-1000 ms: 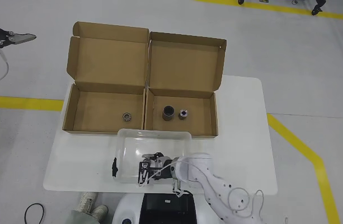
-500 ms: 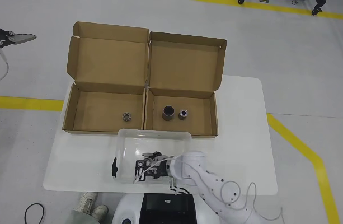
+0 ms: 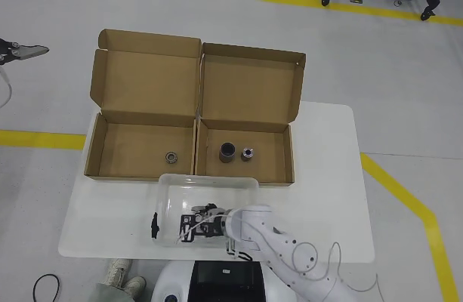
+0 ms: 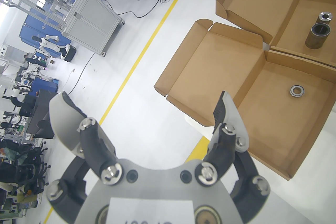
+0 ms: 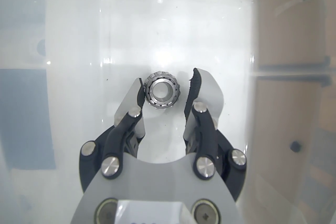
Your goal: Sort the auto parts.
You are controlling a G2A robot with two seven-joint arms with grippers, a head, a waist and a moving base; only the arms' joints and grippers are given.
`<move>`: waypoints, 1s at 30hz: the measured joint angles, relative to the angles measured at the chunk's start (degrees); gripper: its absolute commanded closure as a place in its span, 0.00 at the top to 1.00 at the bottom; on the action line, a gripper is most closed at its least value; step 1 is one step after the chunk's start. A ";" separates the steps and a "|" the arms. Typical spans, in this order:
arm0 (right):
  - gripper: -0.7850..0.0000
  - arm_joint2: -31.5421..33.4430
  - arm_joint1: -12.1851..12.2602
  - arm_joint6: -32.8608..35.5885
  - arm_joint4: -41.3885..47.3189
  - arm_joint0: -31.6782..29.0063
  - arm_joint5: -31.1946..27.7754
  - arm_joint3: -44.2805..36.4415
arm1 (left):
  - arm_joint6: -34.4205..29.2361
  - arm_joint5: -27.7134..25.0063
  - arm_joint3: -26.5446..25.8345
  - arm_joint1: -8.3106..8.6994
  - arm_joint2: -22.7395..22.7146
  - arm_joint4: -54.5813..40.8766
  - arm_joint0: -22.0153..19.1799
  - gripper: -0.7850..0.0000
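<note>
Right gripper (image 3: 187, 228) sits down inside the clear bin (image 3: 208, 180) at the desk's (image 3: 329, 189) 6 o'clock edge. Its fingers are apart and straddle a toothed bearing (image 5: 162, 90) lying flat on the bin floor, bore up. One finger (image 5: 140, 93) touches the bearing's side, the other is just off it, so not clamped.

Left gripper (image 3: 20, 51) hangs over the floor, well off the desk toward 10 o'clock, fingers wide apart with nothing between them.

Two open cardboard boxes sit side by side at the desk's 12 o'clock end. The left box (image 3: 125, 151) holds a small bearing ring (image 3: 171, 157); the right box (image 3: 273, 158) holds a dark sleeve (image 3: 227, 152) with a small silver bushing (image 3: 248, 153) just beside it at 3 o'clock.
</note>
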 measured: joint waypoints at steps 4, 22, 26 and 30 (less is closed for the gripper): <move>0.00 -0.25 0.01 0.47 -0.72 0.08 1.75 -0.46 | 0.00 0.00 0.00 0.00 0.00 0.00 0.00 1.00; 0.00 5.46 2.24 -16.66 0.15 -4.42 8.24 -5.00 | 0.00 0.00 0.00 0.00 0.00 0.00 0.00 1.00; 0.00 6.85 2.74 -24.70 1.90 -5.45 8.99 -4.63 | 0.00 0.00 0.00 0.00 0.00 0.00 0.00 1.00; 0.00 7.61 3.00 -34.51 4.18 -5.30 8.50 -3.23 | 0.00 0.00 0.00 0.00 0.00 0.00 0.00 1.00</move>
